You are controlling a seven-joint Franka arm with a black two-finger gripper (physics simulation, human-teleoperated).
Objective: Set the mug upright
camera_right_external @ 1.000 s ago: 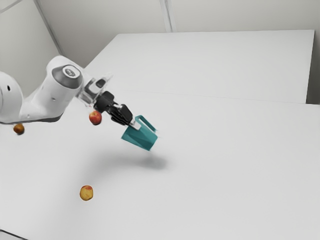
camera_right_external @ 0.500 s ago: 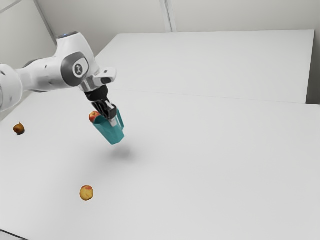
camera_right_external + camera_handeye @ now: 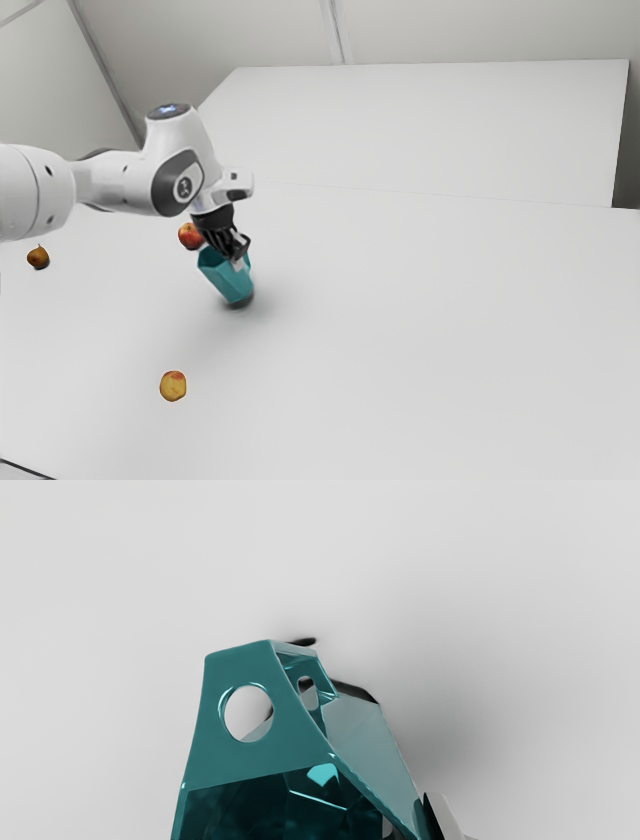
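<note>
teal mug (image 3: 232, 287) gripped at its wall by the gripper (image 3: 238, 262), kinda tilted, red apple (image 3: 189, 236) seen near the mug, pear (image 3: 38, 258) and yellow fruit (image 3: 173, 386) well apart from it

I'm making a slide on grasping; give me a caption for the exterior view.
Gripper holding a tilted teal mug over a white table, with pear, red apple and yellow fruit.
</note>
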